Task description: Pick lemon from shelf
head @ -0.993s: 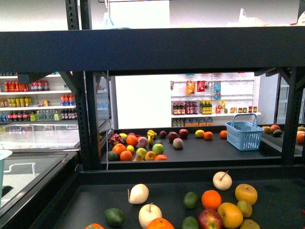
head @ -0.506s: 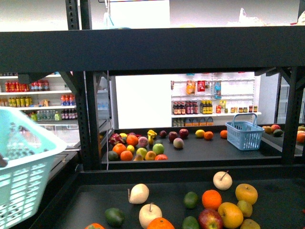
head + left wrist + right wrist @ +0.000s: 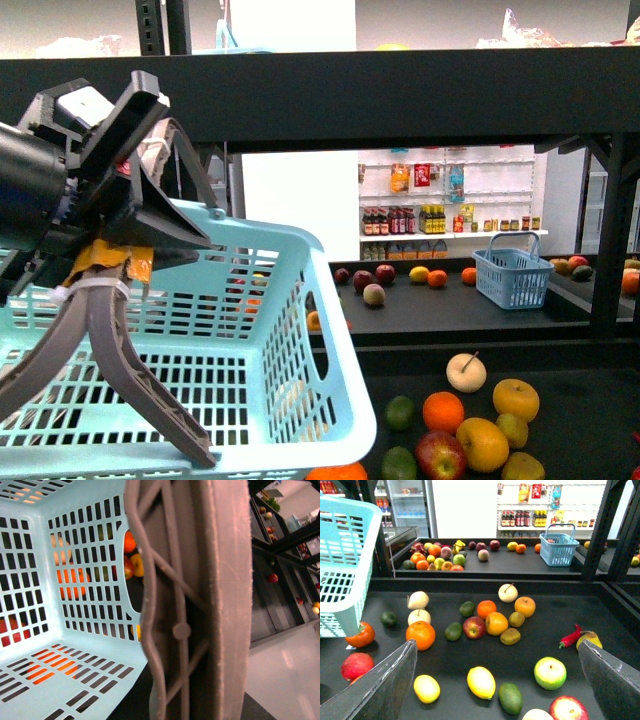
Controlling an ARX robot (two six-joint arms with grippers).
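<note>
Your left gripper (image 3: 140, 200) clamps the grey handle (image 3: 125, 370) of the pale blue basket (image 3: 250, 330), likely holding it ready for fruit, while your right gripper (image 3: 497, 647) hangs wide open over the shelf (image 3: 550, 625), where the lemon (image 3: 481, 682) lies just below.

I read the basket (image 3: 250, 330) as smooth, light-blue moulded plastic with a slight sheen, and its handle (image 3: 110, 370) as duller grey plastic. The shelf (image 3: 400, 95) frame looked like matt black painted metal, its tier (image 3: 545, 630) dark and matt. The lemon (image 3: 481, 682) looked smooth and glossy.
</note>
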